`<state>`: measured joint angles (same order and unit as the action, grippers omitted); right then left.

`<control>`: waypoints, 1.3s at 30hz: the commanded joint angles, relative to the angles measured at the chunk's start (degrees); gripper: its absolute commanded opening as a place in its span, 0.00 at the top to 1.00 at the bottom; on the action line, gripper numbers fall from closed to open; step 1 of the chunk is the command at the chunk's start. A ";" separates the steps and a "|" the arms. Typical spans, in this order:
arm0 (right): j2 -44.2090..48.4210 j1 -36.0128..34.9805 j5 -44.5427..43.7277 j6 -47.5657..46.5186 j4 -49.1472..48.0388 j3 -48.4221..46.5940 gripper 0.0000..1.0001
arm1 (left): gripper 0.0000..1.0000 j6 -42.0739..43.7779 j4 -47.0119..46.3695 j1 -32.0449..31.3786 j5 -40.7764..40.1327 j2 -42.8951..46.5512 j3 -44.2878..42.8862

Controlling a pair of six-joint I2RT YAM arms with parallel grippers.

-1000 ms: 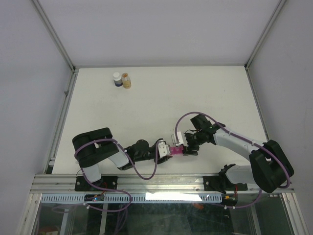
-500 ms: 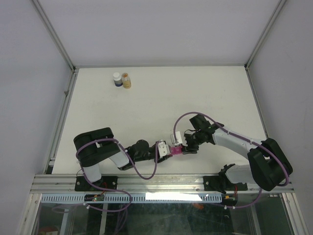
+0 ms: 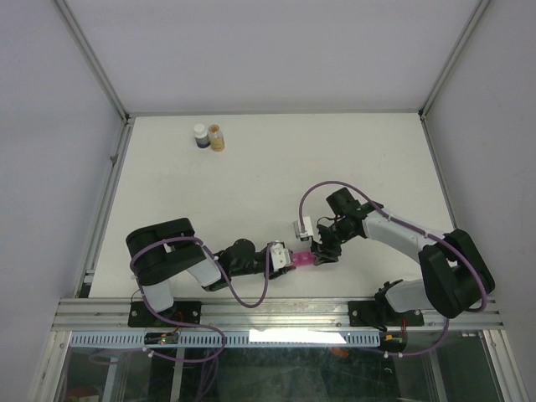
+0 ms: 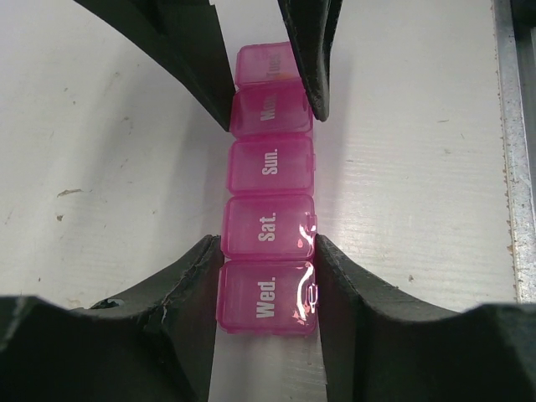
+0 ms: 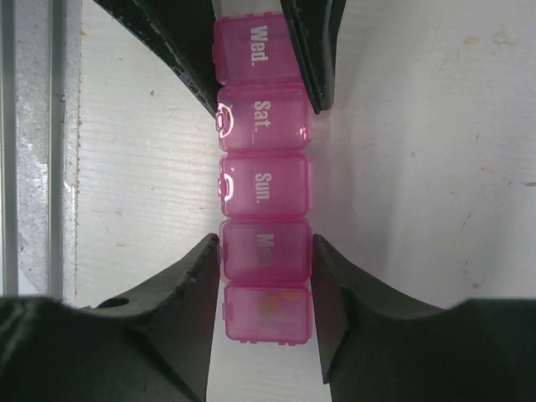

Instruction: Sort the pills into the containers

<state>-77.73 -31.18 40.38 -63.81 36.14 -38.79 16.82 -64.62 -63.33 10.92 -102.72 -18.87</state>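
The right arm's wrist is sitting farther from the near edge than a second ago, its purple cable arching higher, while the right tool (image 3: 316, 255) is staying at the same spot. The left arm and the pill box (image 3: 302, 260) are showing no shift.

The pill box is lying flat on the bench (image 3: 251, 184), near its front edge and between the two arm bases, lids facing up and shut. Its long axis is running left to right in the top view, straight from one tool to the other. Five pink cells are showing in the wrist views, labelled Wed., Sat., Sun., Mon. and Tue. The Wed. end is pointing toward the left arm, the Tue. end toward the right arm.

The left tool (image 3: 293, 260) is clamping the strip narrowly, fingers pressing its sides where Wed. meets Sat. The right tool is squeezing the Mon. cell the same way, from the opposite end.

A white-capped bottle (image 3: 199, 136) and an amber vial (image 3: 217, 137) are standing side by side at the bench's far left, well apart from the strip.
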 commanded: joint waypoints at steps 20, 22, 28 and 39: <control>4.53 5.36 -3.32 17.80 -10.64 -2.66 0.43 | 0.88 0.59 3.18 0.40 4.24 1.54 -1.69; 4.78 5.53 -5.17 20.40 -12.20 -2.60 0.43 | 0.88 0.65 3.29 0.47 4.04 1.60 -1.70; 3.35 5.63 -7.91 23.69 -14.28 -2.70 0.45 | 0.88 0.58 3.68 0.58 4.02 1.72 -1.78; -1.59 3.62 -13.80 24.97 -15.18 -3.14 0.48 | 0.88 0.41 4.20 0.92 3.89 1.94 -2.13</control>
<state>-77.71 -26.20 29.98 -39.92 23.40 -39.40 17.12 -61.39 -62.57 12.53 -102.02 -20.21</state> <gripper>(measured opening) 0.529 0.436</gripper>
